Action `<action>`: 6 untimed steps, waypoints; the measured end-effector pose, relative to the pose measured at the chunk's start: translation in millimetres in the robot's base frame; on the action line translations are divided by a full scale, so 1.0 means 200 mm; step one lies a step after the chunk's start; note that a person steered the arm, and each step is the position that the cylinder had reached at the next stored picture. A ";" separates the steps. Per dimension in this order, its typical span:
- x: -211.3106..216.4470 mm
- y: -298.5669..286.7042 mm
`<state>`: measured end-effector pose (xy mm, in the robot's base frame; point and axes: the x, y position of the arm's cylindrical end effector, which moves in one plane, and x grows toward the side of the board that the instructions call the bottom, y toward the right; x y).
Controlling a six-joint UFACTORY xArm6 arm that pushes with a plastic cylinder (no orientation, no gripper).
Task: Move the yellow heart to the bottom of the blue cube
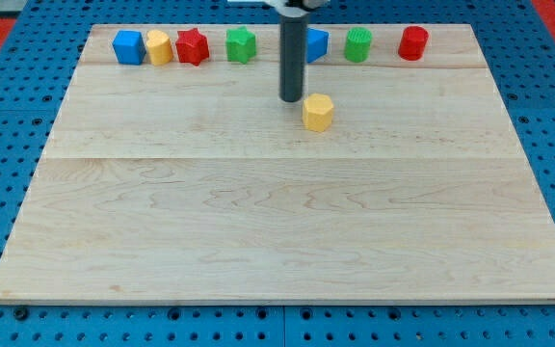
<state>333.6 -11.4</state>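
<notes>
The blue cube sits at the top left of the wooden board. A rounded yellow block, which looks like the heart, touches the cube's right side. A second yellow block, with angular faces, lies alone near the upper middle. My tip rests on the board just to the left of this angular yellow block, with a small gap between them. The tip is far to the right of the blue cube and the rounded yellow block.
Along the top row a red star sits next to the rounded yellow block, then a green star. A second blue block is partly hidden behind the rod. A green cylinder and a red cylinder follow.
</notes>
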 end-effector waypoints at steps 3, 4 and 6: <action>-0.11 -1.46; -0.17 -1.46; -0.61 -1.14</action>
<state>212.4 -238.6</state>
